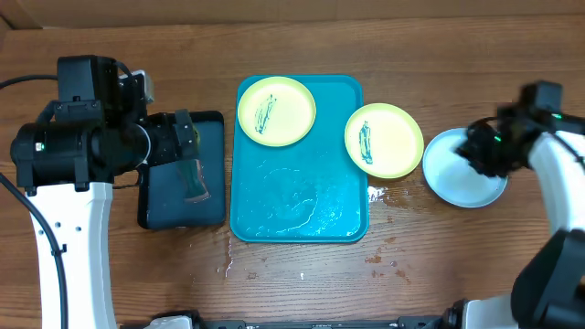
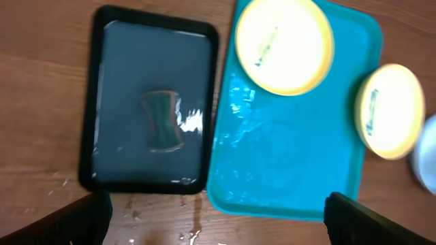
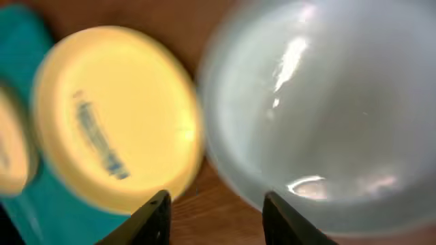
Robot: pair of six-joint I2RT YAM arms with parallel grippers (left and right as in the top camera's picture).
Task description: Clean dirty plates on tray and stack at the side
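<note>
Three plates (image 1: 384, 140) accounted for, none stacked.

The first plate (image 1: 276, 111), yellow-green with a dark scribble, lies flat in the far left corner of the tray (image 1: 292, 196). The tray's turquoise floor looks wet.

The second plate (image 1: 399, 151), of the same colour and also scribbled, straddles the tray's right rim, partly over the table (image 1: 411, 55).

The third plate (image 1: 452, 183) looks pale and whitish, with no mark visible. It lies on the table to the right of the tray, just beside the second plate; whether the two touch cannot be confirmed.

The right gripper (image 3: 218, 204) is above the third plate. Its fingers (image 3: 158, 216) are parted and nothing is pinched between them; the wrist view is blurred.

The left gripper (image 2: 216, 201) is spread wide and empty, above the black tray (image 1: 208, 146). The black tray stands just left of the turquoise one, and a sponge (image 2: 161, 120) lies in it, apart from the fingers.

Water droplets (image 1: 379, 194) are on the table near the tray's right front corner.
</note>
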